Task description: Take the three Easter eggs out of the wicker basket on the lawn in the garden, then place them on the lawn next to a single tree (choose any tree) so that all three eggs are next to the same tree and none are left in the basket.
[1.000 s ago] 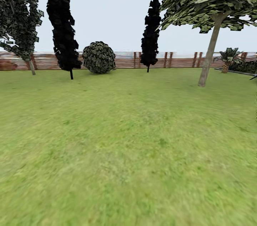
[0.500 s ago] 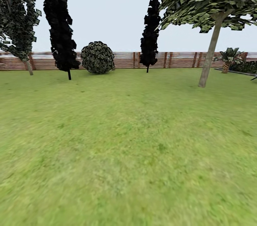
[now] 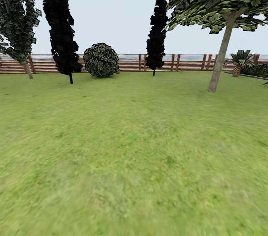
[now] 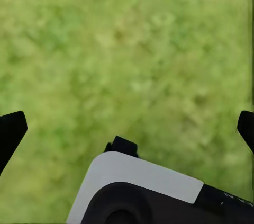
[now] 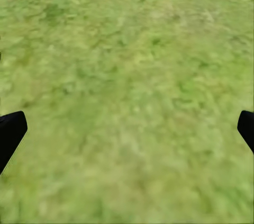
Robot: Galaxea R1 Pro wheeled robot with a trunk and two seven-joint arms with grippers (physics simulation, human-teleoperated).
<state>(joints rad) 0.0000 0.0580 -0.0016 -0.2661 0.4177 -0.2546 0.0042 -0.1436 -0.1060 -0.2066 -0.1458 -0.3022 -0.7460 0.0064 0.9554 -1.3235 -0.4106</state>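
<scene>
The lawn (image 3: 134, 154) spreads wide and flat, short patchy green grass running back to a brown slatted fence (image 3: 126, 63). Standing on it: a grey-trunked tree (image 3: 220, 57), two dark conifers (image 3: 61, 27), a round bush (image 3: 101, 60)

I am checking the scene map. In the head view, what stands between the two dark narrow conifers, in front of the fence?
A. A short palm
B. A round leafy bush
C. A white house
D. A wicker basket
B: a round bush sits before the fence, between the left conifer and the right conifer.
</scene>
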